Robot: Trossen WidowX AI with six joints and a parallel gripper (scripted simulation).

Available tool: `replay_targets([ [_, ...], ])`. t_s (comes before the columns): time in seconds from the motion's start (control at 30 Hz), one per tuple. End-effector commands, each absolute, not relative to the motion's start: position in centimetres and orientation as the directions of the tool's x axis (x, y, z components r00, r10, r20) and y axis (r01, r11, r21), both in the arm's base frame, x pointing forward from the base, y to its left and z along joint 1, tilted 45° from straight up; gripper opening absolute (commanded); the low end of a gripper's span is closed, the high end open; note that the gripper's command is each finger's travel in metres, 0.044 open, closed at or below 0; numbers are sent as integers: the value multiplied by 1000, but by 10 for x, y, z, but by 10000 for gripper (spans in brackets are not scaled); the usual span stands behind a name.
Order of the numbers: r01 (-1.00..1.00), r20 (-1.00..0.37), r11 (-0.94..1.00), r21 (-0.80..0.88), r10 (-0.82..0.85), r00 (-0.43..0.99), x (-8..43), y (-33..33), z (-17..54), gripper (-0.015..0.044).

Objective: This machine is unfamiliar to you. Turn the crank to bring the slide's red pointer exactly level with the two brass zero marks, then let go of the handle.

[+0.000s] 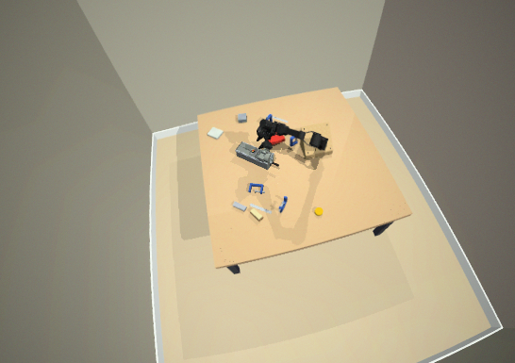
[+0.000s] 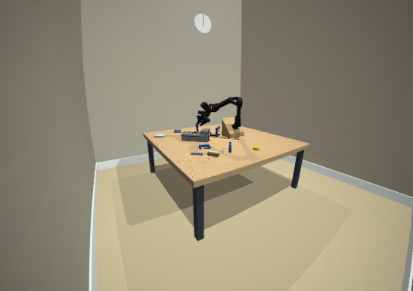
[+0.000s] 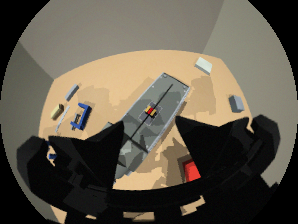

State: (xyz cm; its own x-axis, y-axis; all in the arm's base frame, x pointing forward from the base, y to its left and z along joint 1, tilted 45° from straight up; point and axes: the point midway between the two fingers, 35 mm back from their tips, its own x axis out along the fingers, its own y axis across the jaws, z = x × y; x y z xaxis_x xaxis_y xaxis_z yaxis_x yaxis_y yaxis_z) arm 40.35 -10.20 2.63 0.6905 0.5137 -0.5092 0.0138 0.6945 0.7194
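Note:
The grey machine (image 1: 249, 158) (image 2: 195, 137) (image 3: 167, 89) lies on the table, with a long slot along its top. The slide's red pointer (image 3: 150, 111) shows between small yellow brass marks in the wrist view; whether it is exactly level with them is too fine to tell. A dark bar (image 1: 275, 164) sticks out at the machine's right end in the top view and looks like part of the crank; the handle cannot be made out clearly. My gripper (image 3: 149, 121) is open, with its fingers wide apart and nothing seen between them. It is above the machine's rear side.
A red block (image 1: 277, 140) (image 3: 192, 171) is close beside the machine, near one finger. Blue clamps stand around, one (image 1: 256, 188) (image 3: 81, 116) in front. A grey block (image 1: 241, 117) (image 3: 236, 104) and a pale pad (image 1: 215, 133) (image 3: 203, 65) lie farther off.

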Motion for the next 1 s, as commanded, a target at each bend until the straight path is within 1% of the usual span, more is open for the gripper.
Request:
replay_targets([
  [0.0, 14, -510, 695, 719, 513, 691, 404, -102, 26, 420],
  [0.03, 14, -510, 695, 719, 513, 691, 404, -102, 26, 440],
  [0.07, 14, -510, 695, 719, 513, 691, 404, -102, 26, 440],
  [0.63, 14, -510, 695, 719, 513, 691, 404, -102, 26, 0],
  [0.97, 14, -509, 695, 719, 514, 691, 404, -102, 26, 0],
])
